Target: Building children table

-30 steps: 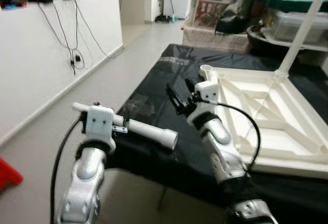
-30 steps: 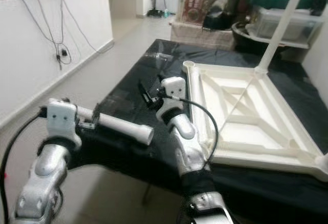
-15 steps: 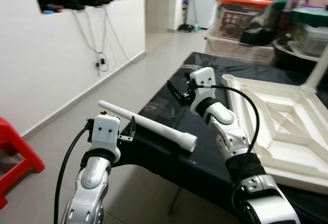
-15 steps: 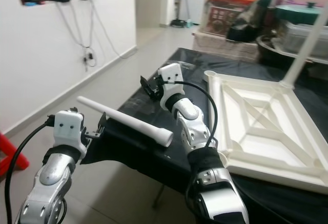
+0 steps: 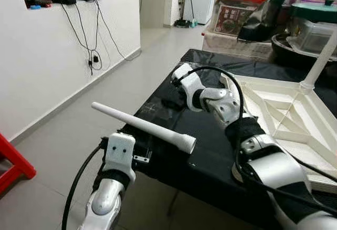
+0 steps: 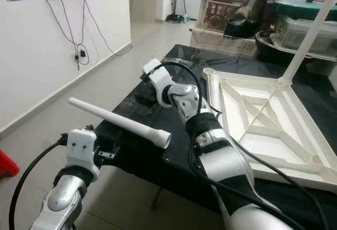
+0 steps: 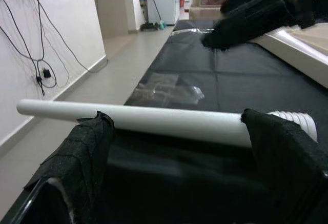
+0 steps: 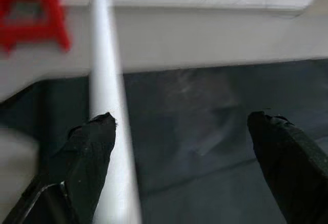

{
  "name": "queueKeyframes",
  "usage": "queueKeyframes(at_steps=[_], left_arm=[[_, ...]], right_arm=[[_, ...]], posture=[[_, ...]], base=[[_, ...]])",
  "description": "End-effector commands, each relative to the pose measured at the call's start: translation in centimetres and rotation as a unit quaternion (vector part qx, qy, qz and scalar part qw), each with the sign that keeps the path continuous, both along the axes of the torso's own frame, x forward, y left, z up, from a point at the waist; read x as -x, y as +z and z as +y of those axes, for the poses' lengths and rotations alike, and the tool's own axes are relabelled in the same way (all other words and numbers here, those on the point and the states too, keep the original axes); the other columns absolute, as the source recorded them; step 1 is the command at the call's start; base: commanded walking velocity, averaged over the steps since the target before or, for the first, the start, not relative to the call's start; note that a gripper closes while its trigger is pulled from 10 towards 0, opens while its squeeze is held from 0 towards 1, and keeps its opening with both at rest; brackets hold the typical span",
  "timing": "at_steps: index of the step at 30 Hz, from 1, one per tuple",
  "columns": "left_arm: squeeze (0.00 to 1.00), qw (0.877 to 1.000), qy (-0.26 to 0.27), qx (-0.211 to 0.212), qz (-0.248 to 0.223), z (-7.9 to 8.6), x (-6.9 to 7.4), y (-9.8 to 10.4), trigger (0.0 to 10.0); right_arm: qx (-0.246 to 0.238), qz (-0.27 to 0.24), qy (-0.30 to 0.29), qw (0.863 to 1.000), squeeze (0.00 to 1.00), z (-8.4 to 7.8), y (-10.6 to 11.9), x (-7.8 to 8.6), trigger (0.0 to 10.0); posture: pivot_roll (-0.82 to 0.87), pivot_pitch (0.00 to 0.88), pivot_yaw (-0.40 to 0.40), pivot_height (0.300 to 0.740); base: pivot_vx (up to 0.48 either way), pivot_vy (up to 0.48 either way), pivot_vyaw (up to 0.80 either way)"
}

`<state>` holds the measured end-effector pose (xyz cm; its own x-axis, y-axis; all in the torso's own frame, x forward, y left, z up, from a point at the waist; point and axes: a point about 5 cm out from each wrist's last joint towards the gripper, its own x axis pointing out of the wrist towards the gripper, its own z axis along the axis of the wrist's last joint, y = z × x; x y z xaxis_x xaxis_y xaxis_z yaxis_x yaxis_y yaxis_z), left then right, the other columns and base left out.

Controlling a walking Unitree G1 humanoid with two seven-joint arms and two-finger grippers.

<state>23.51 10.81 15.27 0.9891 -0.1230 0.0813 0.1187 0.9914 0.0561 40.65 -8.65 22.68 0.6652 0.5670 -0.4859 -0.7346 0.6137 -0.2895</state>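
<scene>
A white tapered table leg (image 5: 142, 126) lies crosswise over the near left corner of the black table (image 5: 210, 151). Its thin end sticks out over the floor and its threaded end (image 7: 302, 121) is over the table. My left gripper (image 7: 175, 114) is at the table edge just below the leg, fingers (image 7: 87, 147) wide apart and open, with their tips at the leg's underside. My right gripper (image 5: 169, 103) hangs open over the table beyond the leg, pointing back at it. The upturned white tabletop (image 5: 274, 114) lies to the right with one leg (image 5: 321, 46) standing in it and an empty corner socket (image 6: 209, 72).
Storage boxes, one with an orange lid (image 5: 231, 9), and bins stand beyond the table. A red stool (image 5: 13, 161) is on the floor at the left. Cables (image 5: 89, 56) hang on the white wall. Open floor runs along the table's left side.
The camera has swung and shifted. My right arm has stretched forward and turned its gripper down toward the table. My left gripper now sits lower and further along the leg from its thin end.
</scene>
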Motion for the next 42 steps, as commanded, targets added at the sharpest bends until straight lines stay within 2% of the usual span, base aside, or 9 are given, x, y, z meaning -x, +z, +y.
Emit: queueKeyframes(at_steps=[1,3,11,26,27,28,29,39,42], left_arm=[[0.0,1.0,0.001,-0.001,0.01,-0.2,0.3,-0.1,10.0],[0.0,1.0,0.001,-0.001,0.01,-0.2,0.3,-0.1,10.0],[0.0,0.999,-0.005,0.016,0.029,-1.5,1.6,0.0,10.0],[0.0,0.998,0.001,0.031,0.045,-2.0,3.3,0.7,10.0],[0.0,0.998,0.003,0.032,0.045,-1.9,3.3,0.8,10.0],[0.0,0.998,0.003,0.032,0.045,-1.9,3.3,0.8,10.0],[0.0,0.998,0.006,0.033,0.045,-1.9,3.3,0.9,10.0],[0.0,0.999,0.026,0.026,0.038,-0.8,2.9,1.3,10.0],[0.0,0.999,0.037,0.017,0.028,-0.1,2.1,1.5,10.0]], right_arm=[[0.029,0.028,0.009,0.999,0.0,-0.2,-0.3,0.1,10.0],[0.029,0.028,0.009,0.999,0.0,-0.2,-0.3,0.1,10.0],[0.132,0.092,0.039,0.986,0.0,1.2,-2.0,0.8,10.0],[0.191,0.125,0.062,0.972,0.0,3.2,-4.9,2.0,10.0],[0.194,0.125,0.06,0.971,0.0,3.3,-5.1,2.0,4.2],[0.194,0.125,0.06,0.971,0.0,3.3,-5.1,2.0,4.2],[0.196,0.125,0.06,0.971,0.0,3.3,-5.3,2.1,0.0],[0.179,0.112,0.049,0.976,0.0,3.4,-5.0,1.9,0.0],[0.098,0.103,0.048,0.989,0.0,4.0,-3.9,1.6,0.0]], posture=[[0.07,0.008,-0.116,0.74],[0.07,0.008,-0.116,0.74],[0.04,0.114,-0.133,0.74],[0.0,0.231,-0.155,0.74],[0.0,0.236,-0.159,0.74],[0.0,0.236,-0.159,0.74],[0.0,0.245,-0.163,0.74],[0.0,0.237,-0.168,0.74],[0.01,0.204,-0.161,0.74]], base=[[0.0,0.0,0.0],[0.0,0.0,0.0],[0.0,0.0,0.0],[0.0,0.0,0.0],[0.0,0.0,0.0],[0.0,0.0,0.0],[0.0,0.0,0.0],[0.0,0.0,0.0],[0.0,0.0,0.0]])
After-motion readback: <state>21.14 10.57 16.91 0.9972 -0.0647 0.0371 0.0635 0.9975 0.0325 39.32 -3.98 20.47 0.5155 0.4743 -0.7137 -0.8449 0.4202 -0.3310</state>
